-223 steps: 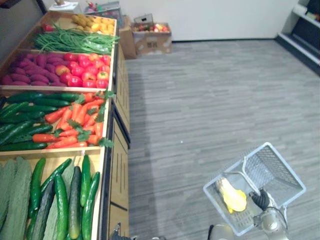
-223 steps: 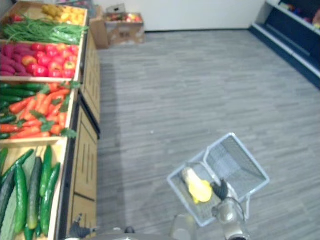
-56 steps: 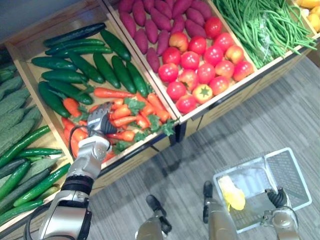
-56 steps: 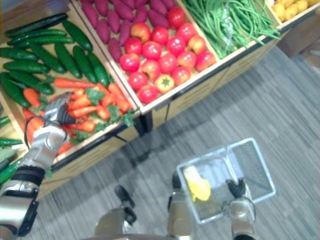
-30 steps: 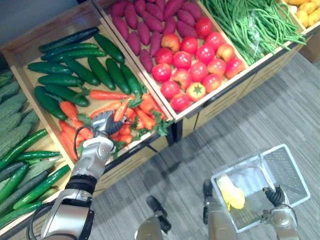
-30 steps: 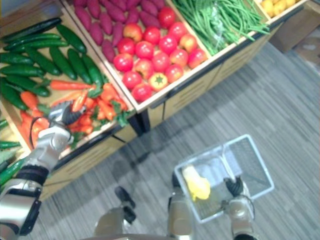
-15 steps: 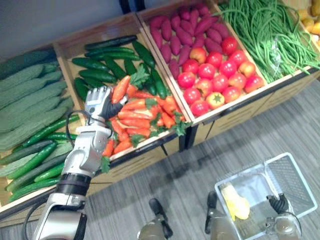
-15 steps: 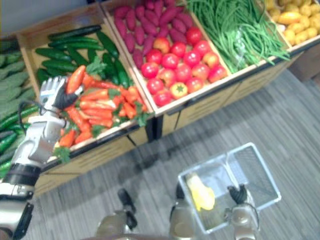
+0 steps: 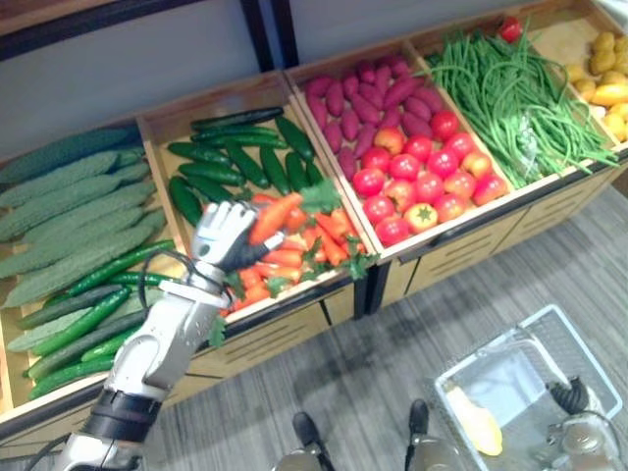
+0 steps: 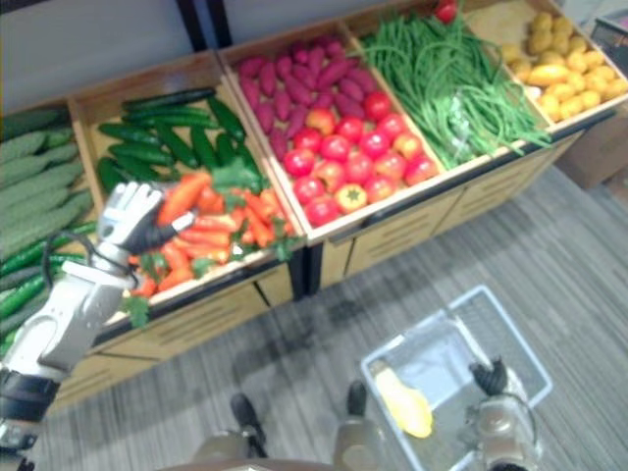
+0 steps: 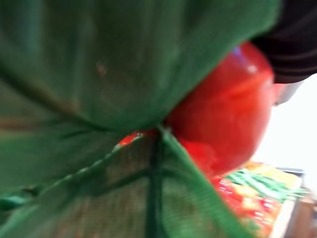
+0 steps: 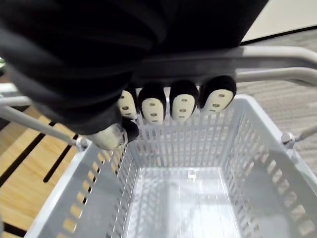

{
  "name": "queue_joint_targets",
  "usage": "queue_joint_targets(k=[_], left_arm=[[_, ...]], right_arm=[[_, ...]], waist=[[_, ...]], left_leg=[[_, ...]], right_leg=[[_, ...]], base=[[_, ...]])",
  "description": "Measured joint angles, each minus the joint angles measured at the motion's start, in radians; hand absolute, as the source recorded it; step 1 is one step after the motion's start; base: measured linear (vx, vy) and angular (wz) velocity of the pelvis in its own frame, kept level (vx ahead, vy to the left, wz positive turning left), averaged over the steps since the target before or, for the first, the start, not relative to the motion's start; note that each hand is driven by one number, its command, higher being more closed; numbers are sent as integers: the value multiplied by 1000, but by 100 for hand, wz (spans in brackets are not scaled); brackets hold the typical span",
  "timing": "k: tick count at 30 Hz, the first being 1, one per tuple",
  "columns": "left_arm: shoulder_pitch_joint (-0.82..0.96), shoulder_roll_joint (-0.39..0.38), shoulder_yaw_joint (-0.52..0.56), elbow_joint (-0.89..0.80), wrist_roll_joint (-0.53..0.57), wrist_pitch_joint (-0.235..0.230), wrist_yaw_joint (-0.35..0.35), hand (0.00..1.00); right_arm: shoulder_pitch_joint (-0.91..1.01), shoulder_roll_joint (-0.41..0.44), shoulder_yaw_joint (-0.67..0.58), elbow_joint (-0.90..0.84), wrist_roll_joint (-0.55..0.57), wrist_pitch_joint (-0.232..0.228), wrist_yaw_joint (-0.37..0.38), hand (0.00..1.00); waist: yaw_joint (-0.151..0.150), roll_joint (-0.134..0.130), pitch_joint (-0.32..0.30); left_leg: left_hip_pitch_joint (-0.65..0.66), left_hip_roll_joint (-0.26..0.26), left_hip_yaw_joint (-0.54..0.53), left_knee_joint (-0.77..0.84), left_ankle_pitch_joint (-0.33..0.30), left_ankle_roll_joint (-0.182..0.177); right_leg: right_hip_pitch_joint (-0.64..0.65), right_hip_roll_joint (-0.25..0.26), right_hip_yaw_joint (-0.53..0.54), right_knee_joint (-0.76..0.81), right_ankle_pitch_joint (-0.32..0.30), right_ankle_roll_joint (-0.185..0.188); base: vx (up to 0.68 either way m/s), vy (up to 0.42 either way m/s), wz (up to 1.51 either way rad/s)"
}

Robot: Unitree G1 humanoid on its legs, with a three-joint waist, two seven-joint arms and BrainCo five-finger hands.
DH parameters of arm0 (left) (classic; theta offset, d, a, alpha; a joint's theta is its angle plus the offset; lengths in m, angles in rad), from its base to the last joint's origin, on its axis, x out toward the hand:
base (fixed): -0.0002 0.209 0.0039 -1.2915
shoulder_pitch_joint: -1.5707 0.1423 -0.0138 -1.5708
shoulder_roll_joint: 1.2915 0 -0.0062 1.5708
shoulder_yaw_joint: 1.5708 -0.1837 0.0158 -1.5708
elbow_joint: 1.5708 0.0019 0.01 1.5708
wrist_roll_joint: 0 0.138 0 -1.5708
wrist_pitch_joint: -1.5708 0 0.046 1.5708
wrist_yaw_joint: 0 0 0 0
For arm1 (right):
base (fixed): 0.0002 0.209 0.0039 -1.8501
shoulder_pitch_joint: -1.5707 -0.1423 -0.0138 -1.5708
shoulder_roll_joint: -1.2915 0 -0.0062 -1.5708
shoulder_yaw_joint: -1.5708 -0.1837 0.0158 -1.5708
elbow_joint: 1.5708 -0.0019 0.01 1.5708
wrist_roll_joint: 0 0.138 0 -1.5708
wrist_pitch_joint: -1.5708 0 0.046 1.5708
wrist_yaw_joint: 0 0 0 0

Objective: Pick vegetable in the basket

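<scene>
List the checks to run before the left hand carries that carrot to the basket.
1. Left hand curled round the carrot: ok.
2. Carrot free of the carrot pile: cannot tell; they overlap seen from above.
3. Right hand curled round the basket handle: ok.
4. Basket has bare room beside the yellow item: ok.
5. Basket under the carrot: not ok; it hangs low on the robot's right, well apart from the carrot.

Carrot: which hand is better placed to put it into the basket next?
Left. The left hand is curled round the carrot; the right hand is occupied, gripping the basket by its handle.
</scene>
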Motion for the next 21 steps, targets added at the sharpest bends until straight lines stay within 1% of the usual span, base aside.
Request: queue_joint_targets(k=[1,4,5,6,7,8,10,11,12,14,15,16,17,19,20,21], left_arm=[[20,4,-21,-25,-31,-29,-11,100],[32,10,-76,-45,-74,-46,-31,100],[33,15,-112,-60,-76,-57,-33,100],[34,19,-156,-75,-99,-73,-42,100],[34,21,-179,-86,-115,-79,-47,100],[32,23,-232,-107,-140,-92,-56,100],[3,23,-330,-128,-155,-120,-77,100],[-7,23,-356,-131,-161,-126,-81,100],[-26,21,-403,-132,-191,-135,-90,100],[-54,8,-462,-129,-196,-141,-100,100],[-79,-9,-506,-127,-212,-141,-113,100],[-109,-29,-551,-122,-222,-143,-116,100],[-122,-45,-569,-116,-223,-142,-119,100],[-165,-116,-630,-88,-226,-143,-130,100],[-178,-132,-644,-76,-227,-143,-133,100],[-200,-166,-668,-49,-227,-143,-141,100]], right_arm=[[-24,-35,2,0,-8,0,4,100],[-72,-107,37,-4,-13,-1,16,100],[-88,-134,67,-18,-14,-2,22,100],[-101,-160,106,-32,-17,-7,29,100],[-109,-173,127,-38,-23,-10,32,100],[-120,-189,169,-61,-30,-13,37,100],[-124,-205,231,-108,-37,-13,54,100],[-123,-209,249,-124,-37,-13,63,100],[-123,-211,285,-157,-34,-15,81,100],[-123,-211,339,-207,-26,-23,107,100],[-123,-210,368,-234,-21,-33,124,100],[-123,-210,397,-267,-5,-37,140,100],[-123,-210,408,-282,-3,-39,145,100],[-126,-210,452,-330,4,-46,163,100],[-129,-210,464,-339,6,-48,170,100],[-138,-210,491,-353,7,-51,184,100]], waist=[[2,-1,-3],[0,1,-12],[0,-1,-15],[-1,-1,-21],[0,-2,-22],[-1,-2,-23],[-3,-4,-27],[-4,-5,-28],[-3,-9,-32],[-8,-15,-35],[-16,-17,-42],[-22,-21,-43],[-23,-21,-43],[-25,-10,-52],[-25,-7,-53],[-29,-3,-56]], left_leg=[[13,1,19,0,-2,-3],[39,1,61,-2,-9,-9],[59,2,91,-2,-15,-13],[77,3,122,-2,-21,-17],[88,4,139,-2,-27,-19],[109,7,176,-1,-38,-27],[139,10,231,0,-49,-36],[143,10,251,1,-53,-39],[155,11,291,1,-59,-45],[174,12,337,3,-67,-53],[178,16,358,12,-75,-58],[174,36,377,62,-105,-65],[174,48,385,91,-121,-68],[171,108,420,208,-183,-82],[171,121,428,232,-196,-85],[169,144,437,272,-219,-92]], right_leg=[[0,3,20,-1,3,2],[0,9,66,-8,11,6],[0,14,95,-8,13,9],[-2,20,124,-9,13,12],[-3,24,141,-9,14,15],[-5,31,176,-8,13,22],[-8,40,223,-8,16,28],[-10,44,239,-8,17,30],[-20,49,269,-5,19,33],[-29,60,302,-6,23,39],[-37,67,319,-2,25,38],[-41,72,333,3,28,34],[-41,76,343,9,30,33],[-40,98,371,15,32,30],[-40,103,377,16,32,30],[-40,113,383,17,32,29]], base=[[29,-3,-30],[0,-1,-50],[-4,-2,-68],[0,-3,-75],[1,-9,-80],[2,-15,-73],[-11,-21,-73],[-5,-12,-74],[0,-3,-79],[1,-10,-70],[26,-22,-51],[32,-26,-48],[42,-36,-48],[51,-47,-49],[51,-40,-40],[34,-23,-25]])
